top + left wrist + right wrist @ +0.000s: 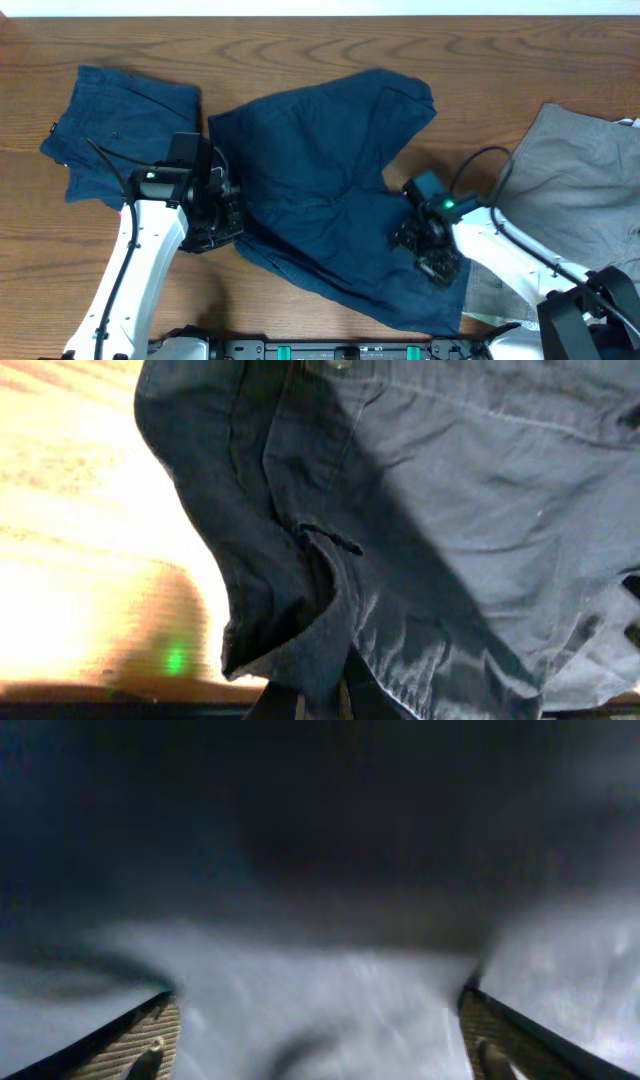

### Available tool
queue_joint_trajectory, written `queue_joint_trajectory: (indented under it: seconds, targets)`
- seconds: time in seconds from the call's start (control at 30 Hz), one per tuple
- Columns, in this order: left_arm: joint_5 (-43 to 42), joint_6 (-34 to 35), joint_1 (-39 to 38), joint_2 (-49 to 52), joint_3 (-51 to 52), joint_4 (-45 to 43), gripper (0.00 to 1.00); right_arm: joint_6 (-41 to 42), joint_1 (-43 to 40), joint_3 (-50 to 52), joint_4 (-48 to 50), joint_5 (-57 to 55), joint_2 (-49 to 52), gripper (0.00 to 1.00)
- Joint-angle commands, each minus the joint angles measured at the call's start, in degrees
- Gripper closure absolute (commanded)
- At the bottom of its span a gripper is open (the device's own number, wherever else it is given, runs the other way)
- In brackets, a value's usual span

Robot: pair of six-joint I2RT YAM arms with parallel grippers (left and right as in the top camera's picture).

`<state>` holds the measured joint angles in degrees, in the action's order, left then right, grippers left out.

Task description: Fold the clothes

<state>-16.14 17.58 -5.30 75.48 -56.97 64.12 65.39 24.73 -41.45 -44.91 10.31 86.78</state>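
Note:
A pair of dark navy shorts (320, 170) lies spread across the middle of the table. My left gripper (222, 222) is at the shorts' left edge. In the left wrist view its fingers (318, 700) are shut on a bunched fold of the navy cloth (450, 510). My right gripper (415, 240) rests over the shorts' right side. In the right wrist view its fingers (320, 1040) are wide open, with navy cloth (320, 870) filling the view between and beyond them.
A folded navy garment (120, 120) lies at the back left. A light grey garment (580, 190) lies at the right edge. Bare wooden table (60, 250) shows at the front left and in the left wrist view (80, 510).

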Motion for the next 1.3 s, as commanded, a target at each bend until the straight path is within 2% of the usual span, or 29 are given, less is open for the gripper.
queue_joint_trajectory:
  seconds: [0.0, 0.33, 0.47, 0.57, 0.63, 0.73, 0.83, 0.93, 1.03, 1.27]
  targets:
    - [0.24, 0.74, 0.09, 0.13, 0.07, -1.27, 0.94, -6.43, -3.21, 0.22, 2.80, -2.38, 2.69, 0.17]
    - [0.22, 0.74, 0.09, 0.15, 0.13, -7.58, 0.94, -14.91, -9.31, -0.81, 19.50, -5.84, 12.33, 0.23]
    - [0.22, 2.10, 0.09, 0.17, 0.15, -10.38, 0.94, -19.39, -13.07, -4.79, 21.84, -5.86, 13.00, 0.29]
    - [0.22, 3.80, 0.07, 0.17, 0.50, -13.62, 0.94, -24.17, -15.13, -9.81, 19.56, -5.84, 12.98, 0.29]
    - [0.24, 4.07, 0.07, 0.20, 0.50, -14.93, 0.94, -27.12, -15.61, -13.75, 15.04, -5.84, 12.98, 0.24]
    - [0.24, 4.17, 0.07, 0.20, 0.50, -15.39, 0.94, -28.37, -15.47, -20.92, 0.96, -5.88, 12.85, 0.14]
    - [0.24, 4.17, 0.07, 0.20, 0.50, -15.37, 0.94, -19.76, -15.47, -23.74, -10.40, -6.10, 11.72, 0.04]
    - [0.24, 4.17, 0.07, 0.20, 0.50, -15.37, 0.94, -13.07, -15.30, -22.71, -15.02, -1.55, 9.42, 0.03]
    - [0.24, 4.17, 0.09, 0.20, 0.50, -15.37, 0.94, -7.54, -14.14, -19.54, -15.12, 3.13, 6.38, 0.06]
    - [0.24, 4.15, 0.09, 0.20, 0.50, -15.39, 0.94, 7.76, -8.37, -8.00, -11.28, 2.69, -2.38, 0.12]
